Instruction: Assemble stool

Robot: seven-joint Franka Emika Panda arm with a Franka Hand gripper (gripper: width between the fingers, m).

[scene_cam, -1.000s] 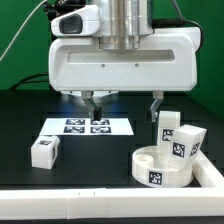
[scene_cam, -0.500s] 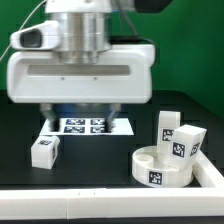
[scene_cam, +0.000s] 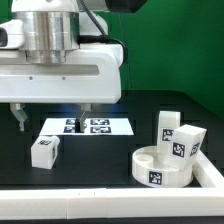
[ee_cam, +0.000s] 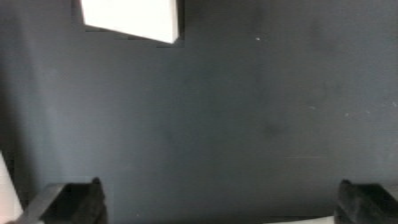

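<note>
Leftward in the exterior view my arm has travelled; its claw (scene_cam: 53, 118) hangs wide apart, holding nothing. On the desk (scene_cam: 105, 172), the ring seat (scene_cam: 158, 168) waits at that view's right, two legs (scene_cam: 186, 143) standing in it. I judge the claw is aiming for the third leg (scene_cam: 44, 150), which lies alone nearby.

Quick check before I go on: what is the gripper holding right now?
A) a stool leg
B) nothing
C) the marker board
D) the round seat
B: the gripper is open, the wrist view shows only bare dark table between its fingers, and the lone leg lies apart from them.
</note>
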